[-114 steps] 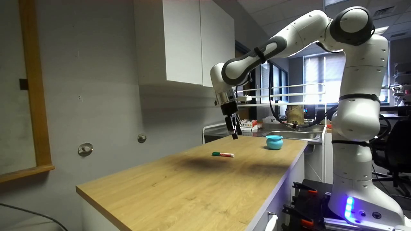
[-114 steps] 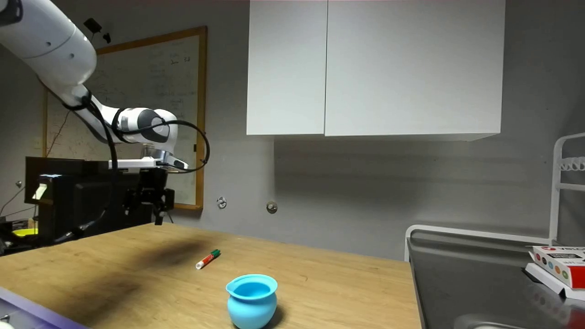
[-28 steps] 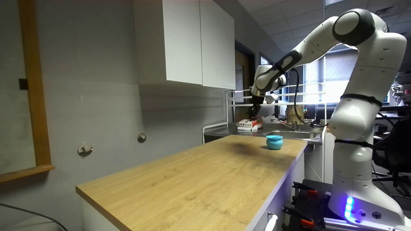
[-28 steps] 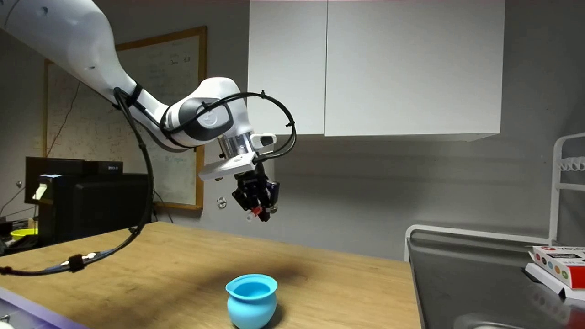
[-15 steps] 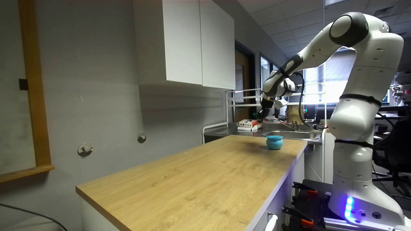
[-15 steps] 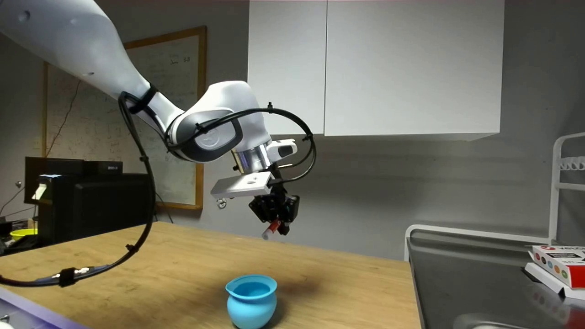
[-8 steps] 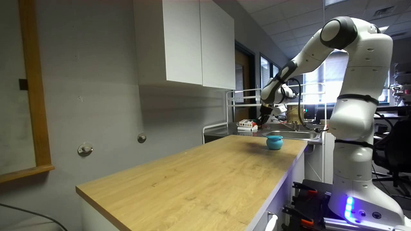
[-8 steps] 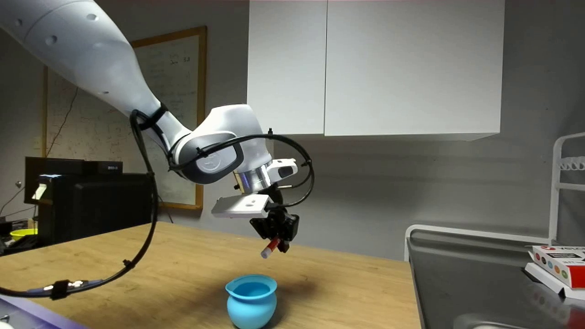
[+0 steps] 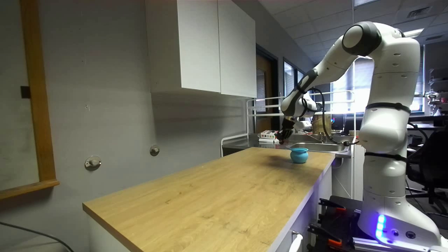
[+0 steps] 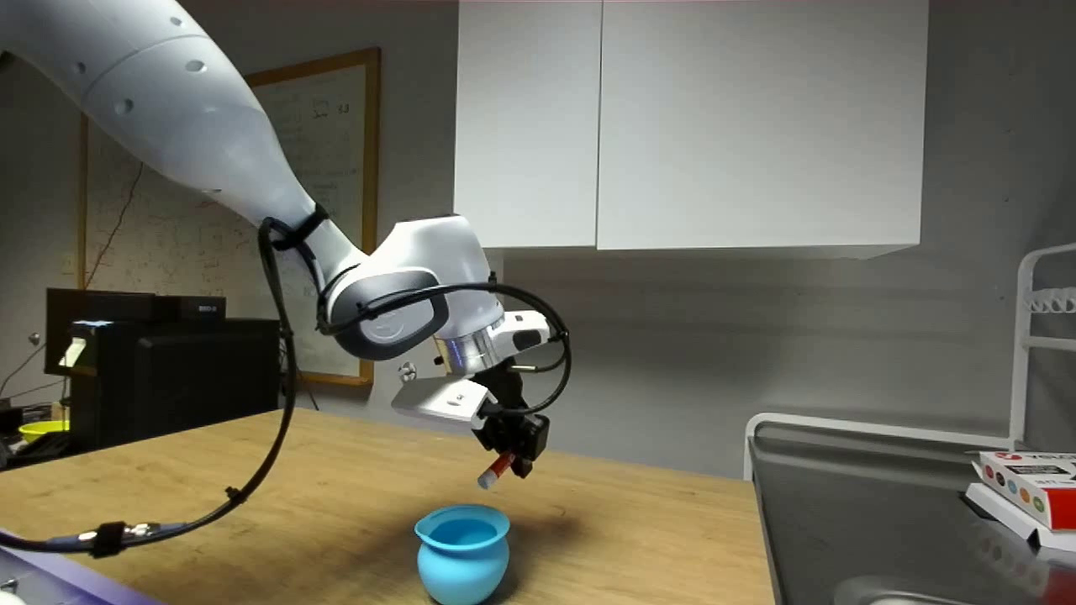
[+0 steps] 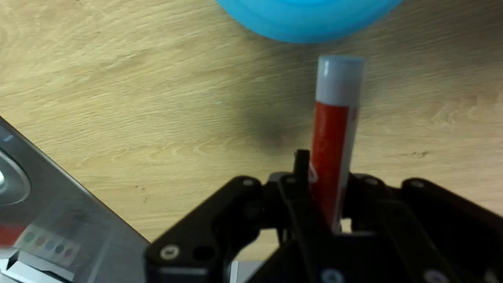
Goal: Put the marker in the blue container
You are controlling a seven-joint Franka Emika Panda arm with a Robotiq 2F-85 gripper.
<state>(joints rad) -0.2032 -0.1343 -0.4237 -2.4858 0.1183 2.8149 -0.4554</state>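
The marker [image 11: 332, 137], red with a white end, is pinched between the fingers of my gripper [image 11: 328, 175] in the wrist view. Its white end sticks out toward the blue container [image 11: 310, 23], cut off at the top of that picture. The marker's far end is hidden behind the gripper. In an exterior view the gripper [image 10: 519, 458] hangs tilted above and behind the upright blue container [image 10: 464, 571]; the marker [image 10: 496, 470] slants down toward its rim without touching it. The gripper [image 9: 282, 136] looks small and dark above the blue container [image 9: 299, 156] in an exterior view.
The container stands on a wooden counter [image 9: 210, 196]. Beyond its end lie a dark sink top [image 10: 883, 521] with boxes [image 10: 1030, 496] and a white rail [image 10: 878, 428]. White cabinets [image 10: 756, 126] hang overhead. A black cable [image 10: 282, 403] loops beside the arm.
Several seconds ago the marker lay on the counter; now it is held up in the gripper. Over the last second the gripper has come down with it, nearer the container's rim.
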